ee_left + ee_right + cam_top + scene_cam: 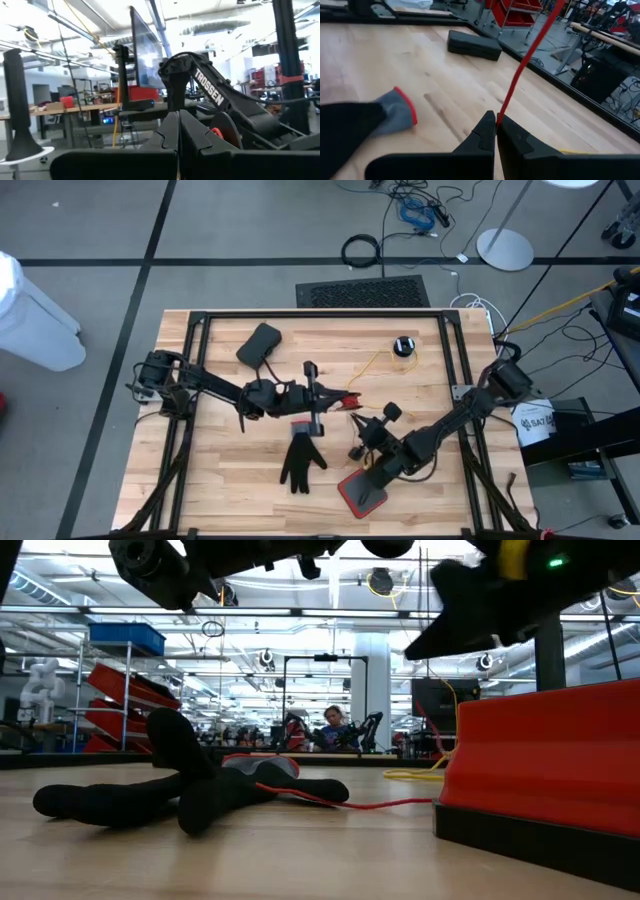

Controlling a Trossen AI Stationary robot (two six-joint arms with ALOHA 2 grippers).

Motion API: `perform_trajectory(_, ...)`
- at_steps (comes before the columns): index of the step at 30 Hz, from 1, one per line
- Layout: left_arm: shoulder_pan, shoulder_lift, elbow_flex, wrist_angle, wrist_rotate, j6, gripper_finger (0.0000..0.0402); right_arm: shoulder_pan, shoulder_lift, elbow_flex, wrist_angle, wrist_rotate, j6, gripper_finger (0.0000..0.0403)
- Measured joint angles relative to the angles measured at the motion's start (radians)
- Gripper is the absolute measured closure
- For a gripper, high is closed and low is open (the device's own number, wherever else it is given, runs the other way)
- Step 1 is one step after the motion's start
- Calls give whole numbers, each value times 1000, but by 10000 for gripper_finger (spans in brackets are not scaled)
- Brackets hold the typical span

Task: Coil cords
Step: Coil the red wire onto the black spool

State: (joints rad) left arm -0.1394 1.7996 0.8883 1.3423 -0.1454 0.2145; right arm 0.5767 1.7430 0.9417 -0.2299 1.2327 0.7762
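Now, left to right across the table:
Table: pale wood planks inside a black metal frame.
Left gripper: reaches in from the left to mid-table, its dark fingers pressed flat together; whether it grips anything I cannot tell.
Case: flat, matte black, rounded oblong, lying far left of centre.
Glove: limp black knit with a grey cuff edged in red, lying near centre with its fingers spread.
Red cord: thin and taut, rising from the right gripper's tips.
Right gripper: mid-table, near the left gripper, pinched tight on the red cord.
Tray: red, boxy, on a black base, at the near edge.
Yellow cord: thin string lying loose on the wood, far right of centre, uncoiled.
Puck: small, round, black, at the yellow cord's far end.
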Motion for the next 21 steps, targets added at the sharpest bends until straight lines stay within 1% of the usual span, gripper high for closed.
perform_trajectory(3, 12, 0, 0, 8, -10, -10, 401, -27, 12, 0, 72, -3, -71, 403)
perform_trajectory(5, 19, 0, 0, 14, -12, -23, 401, -35, 19, 0, 94, -10, -89, 403)
perform_trajectory(8, 25, 0, 0, 15, -16, -2, 401, -37, 19, 0, 94, -14, -79, 403)
perform_trajectory(10, 26, 0, 0, 11, -30, 26, 401, -37, 19, 0, 97, -4, -69, 403)
perform_trajectory(13, 27, 15, 2, 15, -58, 57, 401, -50, 20, 11, 97, -20, -63, 403)
perform_trajectory(16, 29, 42, 5, 15, -66, 76, 401, -82, 20, 39, 99, -63, -87, 403)
perform_trajectory(21, 29, 88, 5, 23, -74, 79, 401, -120, 20, 93, 95, -88, -144, 403)
